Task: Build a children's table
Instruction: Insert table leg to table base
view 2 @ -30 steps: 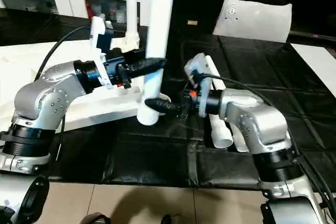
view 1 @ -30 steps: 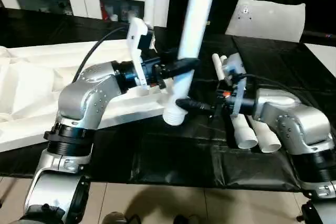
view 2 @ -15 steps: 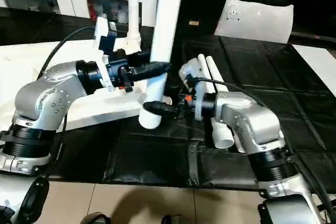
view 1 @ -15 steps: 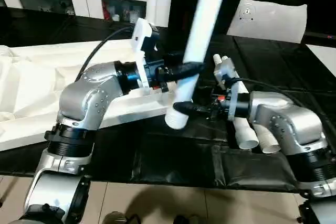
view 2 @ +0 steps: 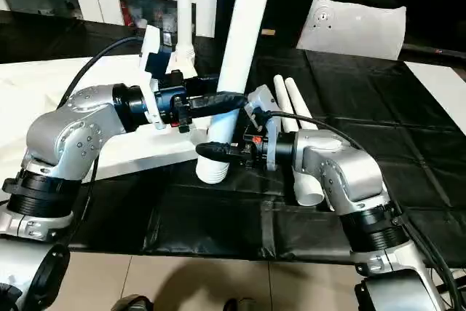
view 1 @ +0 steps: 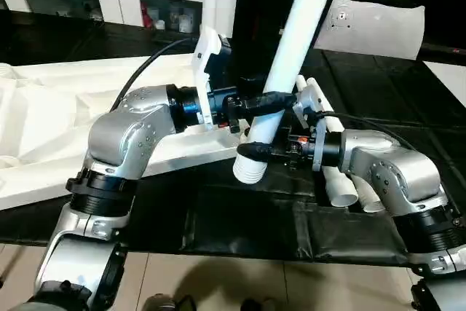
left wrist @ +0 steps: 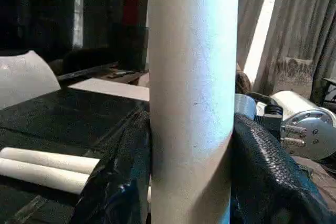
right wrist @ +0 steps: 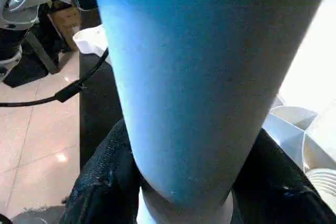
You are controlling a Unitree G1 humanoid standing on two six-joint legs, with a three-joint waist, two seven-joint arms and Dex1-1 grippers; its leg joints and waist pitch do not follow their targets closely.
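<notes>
A long white leg [view 1: 285, 71] is held tilted near the middle of the head view, its top leaning toward one o'clock. It is clamped by the left gripper [view 1: 271, 101] partway up and by the right gripper [view 1: 253, 152] just above its ribbed lower end. The tabletop [view 1: 44, 121] lies at nine o'clock, with two more legs [view 1: 342, 183] lying at four o'clock on the black table [view 1: 240, 223].

Smooth matt white plastic leg [view 1: 291, 41]; glossy black table sheet [view 1: 240, 216]
</notes>
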